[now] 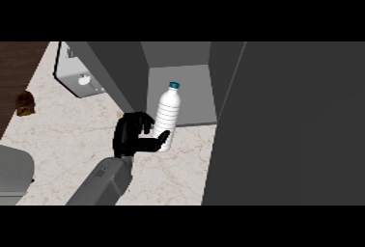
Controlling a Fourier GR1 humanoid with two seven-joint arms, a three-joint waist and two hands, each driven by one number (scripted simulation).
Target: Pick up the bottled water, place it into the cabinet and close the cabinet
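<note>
Across the right half of the view, a broad dark grey door [292,125] of the cabinet [182,91] blocks everything behind it — the right hand shows nowhere. Between this panel and another dark one [118,72] on the left, the cabinet's pale grey interior opens, its upper part cut off. The bottle [167,116] leans slightly to the right at the front edge of that opening: white, ribbed plastic with a small blue cap. Its lower part is hidden by the left hand [135,135], whose black fingers and thumb curl round it. A grey forearm rises from below. On the speckled marble counter [64,130] sit a rounded white appliance [80,77], half covered by the left panel, and a small brown object [25,103] — too unclear to name.
</note>
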